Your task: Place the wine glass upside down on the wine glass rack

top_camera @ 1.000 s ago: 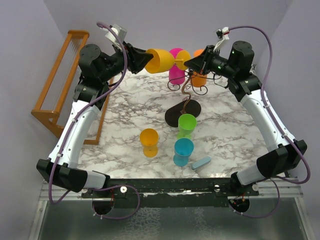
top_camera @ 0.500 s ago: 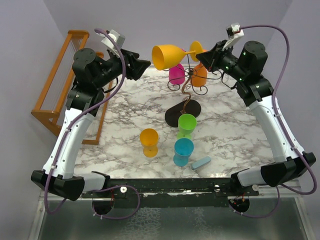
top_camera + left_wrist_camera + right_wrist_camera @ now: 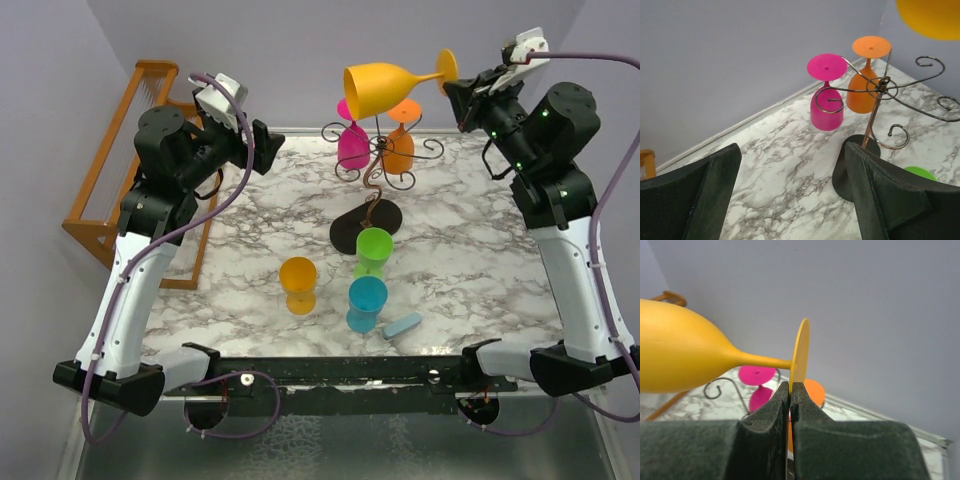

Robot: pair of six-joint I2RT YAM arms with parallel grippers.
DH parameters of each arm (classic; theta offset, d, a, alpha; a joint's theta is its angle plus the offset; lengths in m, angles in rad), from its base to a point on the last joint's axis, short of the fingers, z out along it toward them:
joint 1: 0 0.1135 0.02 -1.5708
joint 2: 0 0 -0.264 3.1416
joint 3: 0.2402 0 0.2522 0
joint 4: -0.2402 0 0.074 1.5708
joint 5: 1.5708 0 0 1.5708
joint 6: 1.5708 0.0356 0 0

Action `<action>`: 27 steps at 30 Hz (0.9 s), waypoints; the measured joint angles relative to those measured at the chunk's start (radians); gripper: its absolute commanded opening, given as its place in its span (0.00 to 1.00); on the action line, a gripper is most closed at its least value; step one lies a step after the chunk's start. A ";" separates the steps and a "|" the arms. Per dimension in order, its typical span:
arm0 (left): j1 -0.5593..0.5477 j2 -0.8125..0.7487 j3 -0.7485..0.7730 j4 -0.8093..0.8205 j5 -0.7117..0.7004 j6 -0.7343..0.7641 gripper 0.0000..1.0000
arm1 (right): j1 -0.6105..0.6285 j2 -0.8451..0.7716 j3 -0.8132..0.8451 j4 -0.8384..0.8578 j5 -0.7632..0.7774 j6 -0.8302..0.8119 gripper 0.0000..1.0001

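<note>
1. A wooden rack (image 3: 110, 170) lines the counter's (image 3: 250, 230) left edge. The left end effector (image 3: 262, 148) hangs above the far-left corner, jaws wide and empty.
2. Open marble separates it from the wine glass rack (image 3: 350, 230) near the back edge.
3. The wine glass (image 3: 385, 87) lies horizontal in the air above that rack, mouth pointing left, foot right.
4. The right end effector (image 3: 457, 92) pinches the foot's rim, fingers closed tight.
</note>
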 measured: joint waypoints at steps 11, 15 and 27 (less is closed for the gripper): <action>0.029 -0.034 -0.038 -0.058 -0.146 0.069 0.89 | -0.103 -0.113 0.054 -0.055 0.183 -0.232 0.01; 0.037 -0.034 -0.046 -0.068 -0.164 0.076 0.91 | -0.137 -0.150 0.036 -0.053 0.264 -0.318 0.01; 0.040 -0.035 -0.047 -0.069 -0.176 0.120 0.92 | -0.155 -0.193 -0.243 0.116 0.580 -0.660 0.01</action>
